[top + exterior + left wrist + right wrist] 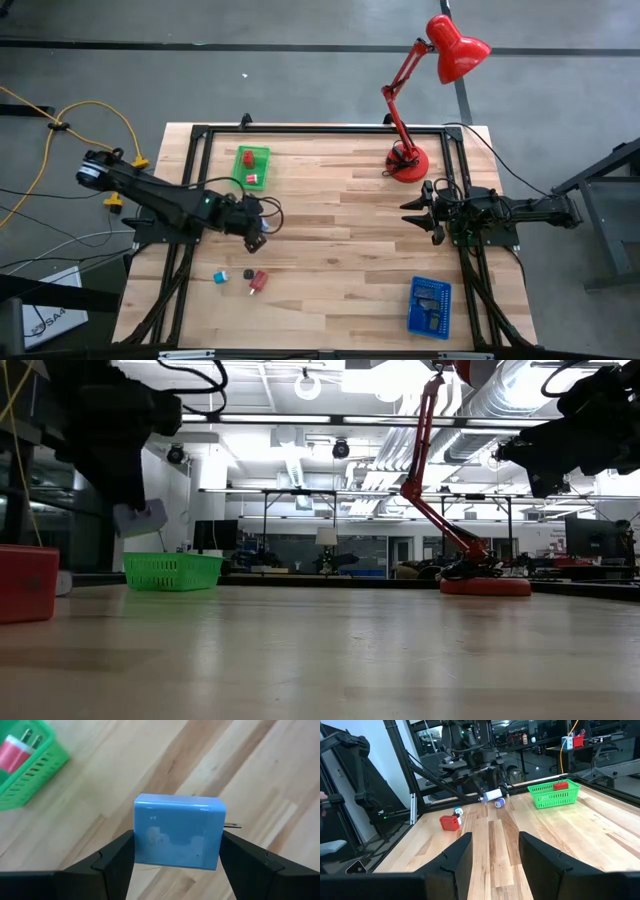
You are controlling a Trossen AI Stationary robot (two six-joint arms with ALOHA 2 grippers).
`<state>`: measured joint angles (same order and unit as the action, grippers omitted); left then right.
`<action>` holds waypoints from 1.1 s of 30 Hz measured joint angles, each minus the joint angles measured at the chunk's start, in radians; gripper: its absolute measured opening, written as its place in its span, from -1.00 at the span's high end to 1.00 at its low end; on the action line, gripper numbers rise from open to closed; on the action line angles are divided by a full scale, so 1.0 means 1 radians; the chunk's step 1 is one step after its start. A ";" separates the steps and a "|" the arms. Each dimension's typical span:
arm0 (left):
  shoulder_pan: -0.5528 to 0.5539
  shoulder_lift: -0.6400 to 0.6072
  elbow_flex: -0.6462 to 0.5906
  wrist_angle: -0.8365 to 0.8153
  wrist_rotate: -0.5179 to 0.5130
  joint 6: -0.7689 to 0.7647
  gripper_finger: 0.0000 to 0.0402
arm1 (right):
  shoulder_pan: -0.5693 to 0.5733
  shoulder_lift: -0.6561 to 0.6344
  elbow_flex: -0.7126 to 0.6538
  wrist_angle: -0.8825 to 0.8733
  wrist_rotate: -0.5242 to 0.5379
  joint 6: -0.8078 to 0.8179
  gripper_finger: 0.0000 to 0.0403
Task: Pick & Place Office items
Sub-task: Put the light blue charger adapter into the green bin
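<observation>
Held above the table near the green tray (252, 165), the blue block (177, 832) looks light, rigid and slick-sided, so the left pincer (177, 862), clamping its flat flanks, seems well placed.

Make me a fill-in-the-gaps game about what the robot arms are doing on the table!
1. The left gripper has its jaws shut on a light ____ block.
2. The tray with a red piece inside is ____.
3. The lamp standing on the table is ____.
4. The right gripper is holding ____.

Missing words: blue; green; red; nothing
</observation>
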<state>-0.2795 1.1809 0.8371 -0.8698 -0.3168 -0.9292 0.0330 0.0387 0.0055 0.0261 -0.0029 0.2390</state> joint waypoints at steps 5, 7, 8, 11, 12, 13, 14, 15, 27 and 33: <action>0.104 -0.013 0.000 0.001 0.000 0.023 -0.25 | 0.000 0.000 0.000 0.000 0.000 0.000 0.27; 0.169 -0.023 0.000 0.003 0.001 0.040 -0.25 | 0.000 0.000 0.000 0.000 0.000 0.000 0.27; 0.206 -0.026 0.000 0.003 0.001 0.049 -0.25 | 0.000 0.000 0.000 0.000 0.000 0.000 0.27; 0.322 -0.038 0.000 0.003 0.006 0.086 -0.25 | 0.000 0.000 0.000 0.000 0.000 0.000 0.27; 0.361 -0.041 0.000 0.003 0.010 0.102 -0.25 | 0.000 0.000 0.000 0.000 0.000 0.000 0.27; 0.399 -0.042 0.000 0.003 0.011 0.115 -0.25 | 0.000 0.000 0.000 0.000 0.000 0.000 0.27; 0.438 -0.042 0.000 0.003 0.013 0.126 -0.25 | 0.000 0.000 0.000 0.000 0.000 0.000 0.27; 0.476 -0.042 0.000 0.003 0.019 0.139 -0.25 | 0.000 0.000 0.000 0.000 0.000 0.000 0.27; 0.800 -0.029 0.000 0.052 0.071 0.234 -0.25 | 0.000 0.000 0.000 0.000 0.000 0.000 0.27; 0.852 0.063 0.000 0.062 0.069 0.236 -0.25 | 0.000 0.000 0.000 0.000 0.000 0.000 0.27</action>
<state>0.5727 1.2441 0.8368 -0.8083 -0.2478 -0.6930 0.0327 0.0385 0.0053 0.0261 -0.0029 0.2389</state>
